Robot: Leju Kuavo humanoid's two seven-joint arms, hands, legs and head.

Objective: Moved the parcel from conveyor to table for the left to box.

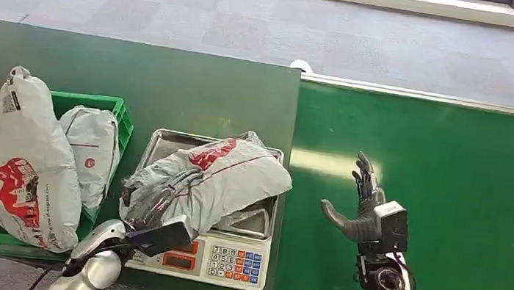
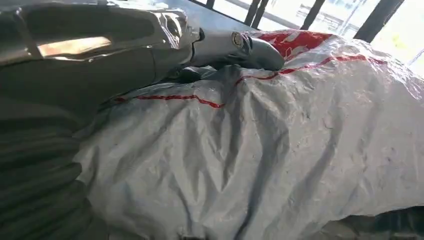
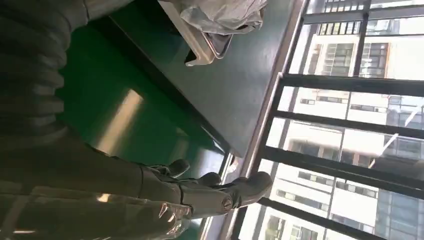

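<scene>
A grey plastic parcel point(image 1: 235, 176) with red print lies across the steel tray point(image 1: 166, 137) of a weighing scale point(image 1: 225, 259) on the dark green table point(image 1: 137, 71). My left hand point(image 1: 158, 203) grips the parcel's near left end, dark fingers laid over the wrinkled film. Up close in the left wrist view, the fingers press on the parcel point(image 2: 280, 150). My right hand point(image 1: 363, 206) hovers open over the bright green conveyor point(image 1: 454, 199), fingers spread and holding nothing. The right wrist view shows that hand point(image 3: 190, 190) above the belt.
A green crate point(image 1: 121, 110) at the table's left holds three more grey parcels, a large one point(image 1: 23, 161), a smaller one point(image 1: 91, 147) and one cut off at the view's left edge. The scale's keypad faces me at the table's near edge. Grey floor lies beyond the table and conveyor.
</scene>
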